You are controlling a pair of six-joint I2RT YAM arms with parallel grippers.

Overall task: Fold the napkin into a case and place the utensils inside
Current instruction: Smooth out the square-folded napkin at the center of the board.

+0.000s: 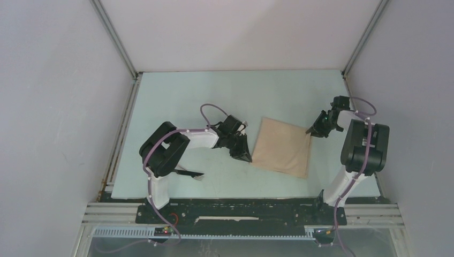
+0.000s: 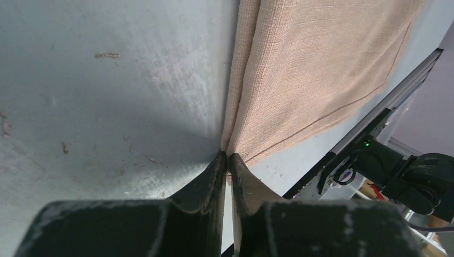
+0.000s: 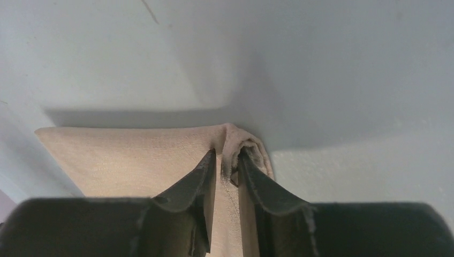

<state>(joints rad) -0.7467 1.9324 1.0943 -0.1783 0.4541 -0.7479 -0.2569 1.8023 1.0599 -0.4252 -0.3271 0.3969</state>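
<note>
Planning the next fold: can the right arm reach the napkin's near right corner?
Probably yes, once freed: the right gripper pinches the napkin at its far right corner; the near corner lies bare on the table.

You have nothing to read in any of the three views. No lettering, label, brand, number or sign shows on the napkin (image 1: 282,147), which is plain cloth, or on the table (image 1: 214,96).
</note>
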